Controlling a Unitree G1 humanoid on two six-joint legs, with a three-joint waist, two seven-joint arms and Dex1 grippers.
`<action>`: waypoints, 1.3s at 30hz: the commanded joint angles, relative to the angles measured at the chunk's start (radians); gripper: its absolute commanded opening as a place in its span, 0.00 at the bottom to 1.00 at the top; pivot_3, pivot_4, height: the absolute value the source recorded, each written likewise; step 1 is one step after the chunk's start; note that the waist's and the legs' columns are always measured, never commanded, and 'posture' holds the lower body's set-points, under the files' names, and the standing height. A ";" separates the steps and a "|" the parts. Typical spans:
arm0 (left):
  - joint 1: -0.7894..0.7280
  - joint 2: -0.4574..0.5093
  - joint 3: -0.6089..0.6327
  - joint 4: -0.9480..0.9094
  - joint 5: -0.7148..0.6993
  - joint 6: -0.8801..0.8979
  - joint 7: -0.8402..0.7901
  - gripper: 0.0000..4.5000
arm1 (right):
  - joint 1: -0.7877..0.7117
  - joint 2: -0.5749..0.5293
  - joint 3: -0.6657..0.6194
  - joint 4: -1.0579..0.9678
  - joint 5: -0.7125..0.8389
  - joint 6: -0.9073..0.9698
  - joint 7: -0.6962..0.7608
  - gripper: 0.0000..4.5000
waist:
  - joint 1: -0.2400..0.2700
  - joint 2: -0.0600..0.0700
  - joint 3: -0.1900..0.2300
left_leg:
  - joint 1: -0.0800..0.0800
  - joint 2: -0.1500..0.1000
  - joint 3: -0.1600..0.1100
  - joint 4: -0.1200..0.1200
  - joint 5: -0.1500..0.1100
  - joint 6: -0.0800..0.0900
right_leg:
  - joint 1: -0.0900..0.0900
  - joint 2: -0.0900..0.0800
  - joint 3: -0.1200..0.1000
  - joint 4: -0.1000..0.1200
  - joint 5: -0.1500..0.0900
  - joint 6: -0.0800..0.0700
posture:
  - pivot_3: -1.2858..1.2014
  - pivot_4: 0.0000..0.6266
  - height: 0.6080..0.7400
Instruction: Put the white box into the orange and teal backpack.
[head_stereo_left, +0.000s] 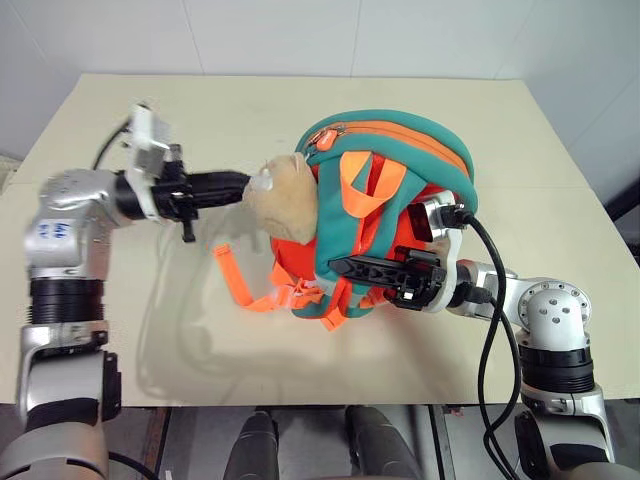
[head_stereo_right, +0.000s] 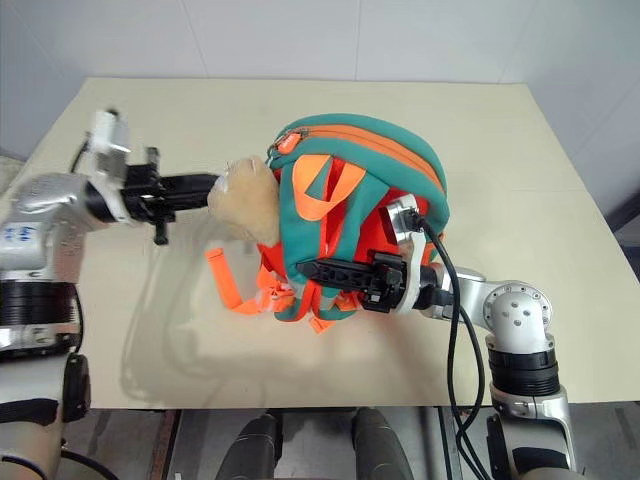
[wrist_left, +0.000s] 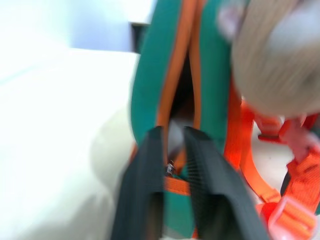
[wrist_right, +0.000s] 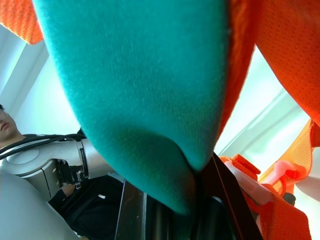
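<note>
Our right gripper (head_stereo_left: 345, 268) is clamped on a teal fold of the backpack (head_stereo_left: 400, 150), low on the strap side, and holds the bag partly lifted and tipped over the table (head_stereo_left: 150, 360). The wrist view of that arm shows the teal fabric pinched between the two black fingers (wrist_right: 131, 212), with orange mesh hanging just beside them. Our left gripper (head_stereo_left: 243, 184) reaches in level from the left, its tips at the bag's tan plush attachment (head_stereo_left: 285, 205). In the left wrist view its fingers (wrist_left: 145, 180) stand slightly apart, a narrow gap between them, lined up with the orange zipper seam (wrist_left: 182, 60) that runs up the teal panel; we cannot tell whether anything is caught in that gap.

The backpack sits near the middle of the table, curved teal top away from us, zipper edge trimmed in orange along the arch. Its orange shoulder straps (head_stereo_left: 362, 185) face upward, and a loose orange strap with buckles (head_stereo_left: 245, 290) trails onto the tabletop on the left of the bag. In the left wrist view the zipper gapes open, showing something whitish in the dark inside of the bag, but we cannot say where the white box lies.

A person in dark clothing (wrist_right: 85, 210) sits behind the left arm in the right wrist view.
</note>
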 joint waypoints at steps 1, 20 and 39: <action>0.025 0.060 0.062 -0.144 -0.098 0.134 0.029 0.41 | -0.013 0.006 -0.012 -0.005 0.007 -0.017 0.021 0.00 | 0.001 0.000 0.000 | 0.000 0.000 0.000 0.000 0.000 0.000 | 0.000 0.000 0.000 0.000 0.000 0.000 | 0.52 0.24 1.00; 0.096 0.027 -0.063 -0.359 -0.188 0.226 0.084 0.99 | -0.054 0.031 0.005 0.034 -0.056 -0.002 0.081 0.00 | 0.003 0.000 0.000 | 0.001 0.000 0.000 0.000 0.000 0.000 | 0.001 0.000 0.000 -0.001 0.000 0.000 | 0.52 0.24 1.00; 0.037 0.177 0.060 -0.213 -0.192 0.218 0.019 0.10 | -0.033 0.043 -0.009 0.020 -0.055 -0.011 0.064 0.00 | -0.003 0.000 0.000 | 0.001 0.000 0.000 -0.001 0.000 0.000 | 0.000 0.000 0.000 -0.002 0.000 0.000 | 0.52 0.24 1.00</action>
